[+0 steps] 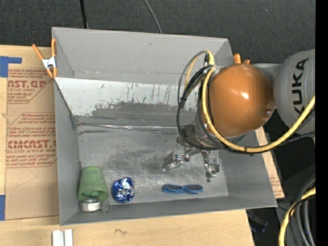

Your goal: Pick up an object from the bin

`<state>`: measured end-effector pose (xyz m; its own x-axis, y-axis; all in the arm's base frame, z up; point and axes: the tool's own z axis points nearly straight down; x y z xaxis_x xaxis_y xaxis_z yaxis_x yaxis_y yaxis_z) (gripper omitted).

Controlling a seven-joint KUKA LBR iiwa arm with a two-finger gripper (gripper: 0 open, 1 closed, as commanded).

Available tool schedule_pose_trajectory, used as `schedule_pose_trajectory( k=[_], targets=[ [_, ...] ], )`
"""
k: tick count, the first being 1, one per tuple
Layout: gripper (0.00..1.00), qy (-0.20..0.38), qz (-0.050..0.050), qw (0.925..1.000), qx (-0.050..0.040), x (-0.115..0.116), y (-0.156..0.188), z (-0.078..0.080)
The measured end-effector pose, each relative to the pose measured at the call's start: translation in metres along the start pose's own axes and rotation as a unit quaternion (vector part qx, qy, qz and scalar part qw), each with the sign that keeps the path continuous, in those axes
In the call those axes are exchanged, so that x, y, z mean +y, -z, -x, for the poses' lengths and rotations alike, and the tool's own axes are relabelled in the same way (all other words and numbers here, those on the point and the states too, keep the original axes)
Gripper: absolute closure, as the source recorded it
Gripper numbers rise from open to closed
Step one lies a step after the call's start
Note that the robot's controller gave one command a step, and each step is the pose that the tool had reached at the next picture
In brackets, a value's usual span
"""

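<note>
Looking down into a grey metal bin (66, 111) with sloping walls and a scuffed, scratched floor. Reaching in from the right, a robot arm (300, 94) with a rounded glossy orange cover (238, 99) at the wrist, looped with yellow and black cables (204, 94). Below the cover, a two-finger metal gripper (189, 169), low over bare floor in the right half of the bin. Fingers (171, 161) spread wide, one to the left and one to the right, with nothing between them.

Just beside the gripper, toward the near wall, a small flat blue plastic piece (183, 189), lying on the floor and apart from both fingers. Long axis running left to right, roughly along the near wall, one end pointing to the left wall and the other to the right wall. Slightly pinched in the middle, with a wider lobe at each end.

Well apart, in the near left corner, a soft green rounded thing (92, 182) with a silver metal cap at the end facing the near wall, long axis running from near to far. Just beside it on the right, a small blue-and-white crinkled ball (123, 189). Cannot tell whether these two touch.
</note>
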<state>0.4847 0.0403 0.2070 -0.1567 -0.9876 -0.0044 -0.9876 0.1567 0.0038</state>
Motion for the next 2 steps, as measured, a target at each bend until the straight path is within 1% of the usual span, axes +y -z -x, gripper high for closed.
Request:
schedule_pose_trajectory(
  k=[1, 2],
  targets=[
    [0.00, -0.104, 0.000, 0.9946, -0.0005, 0.010, -0.063, 0.133],
    [0.00, 0.163, -0.001, 0.9867, 0.0026, 0.004, -0.117, 0.152]
  ],
)
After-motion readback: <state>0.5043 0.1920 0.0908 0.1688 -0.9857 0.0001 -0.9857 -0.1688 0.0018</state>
